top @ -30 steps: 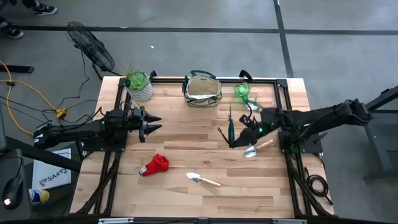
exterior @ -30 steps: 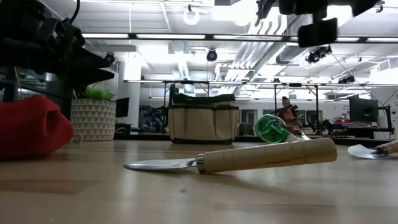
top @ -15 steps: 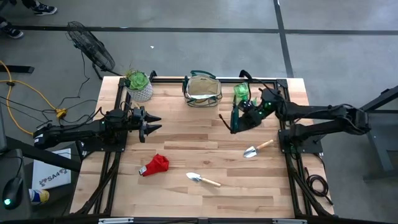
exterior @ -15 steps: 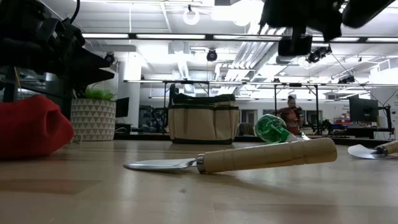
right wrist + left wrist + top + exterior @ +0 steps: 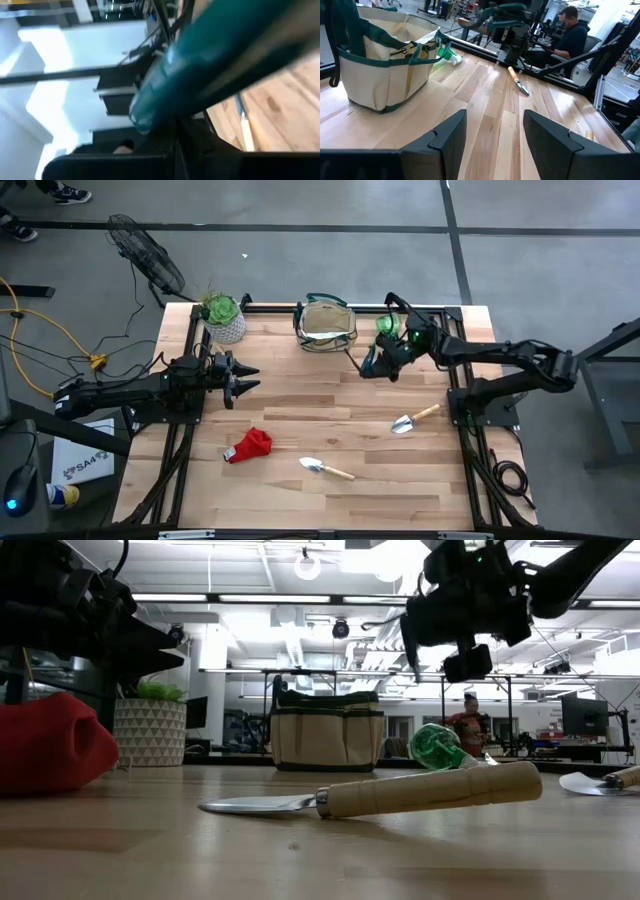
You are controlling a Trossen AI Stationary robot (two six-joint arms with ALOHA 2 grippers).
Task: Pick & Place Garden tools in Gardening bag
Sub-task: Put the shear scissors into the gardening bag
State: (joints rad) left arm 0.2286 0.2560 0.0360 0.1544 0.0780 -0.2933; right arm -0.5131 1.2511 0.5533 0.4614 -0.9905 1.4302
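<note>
The beige gardening bag [image 5: 326,325] [image 5: 327,735] [image 5: 380,60] stands on its base at the table's far edge. My right gripper [image 5: 374,365] [image 5: 455,610] hangs just right of the bag, shut on dark green-handled pruning shears [image 5: 352,356] [image 5: 492,15]. Flat on the wood lie two trowels [image 5: 413,420] [image 5: 325,468]. A red cloth piece [image 5: 250,445] and a translucent green plastic piece [image 5: 388,326] [image 5: 437,747] also rest on the table. My left gripper [image 5: 250,377] [image 5: 495,120] waits open at the table's left. My right gripper holds the pruning shears by a green handle [image 5: 200,65], which crosses the wrist view close up. The fingers come about level from the table's right. The shears are lifted clear of the table, one thin end [image 5: 348,352] reaching toward the bag. The contact itself is hidden.
A green plant in a white pot [image 5: 225,320] [image 5: 150,725] stands at the far left corner. Black frame rails [image 5: 452,315] run along the table's edges. A person [image 5: 570,30] sits beyond the right side. Bare wood lies between the bag and the near trowel.
My right gripper has carried the shears from above the right-middle of the table toward the far edge and left, up to the bag's right side. It has sunk a little and rolled, so the shears have turned from lying near-to-far to slanting.
</note>
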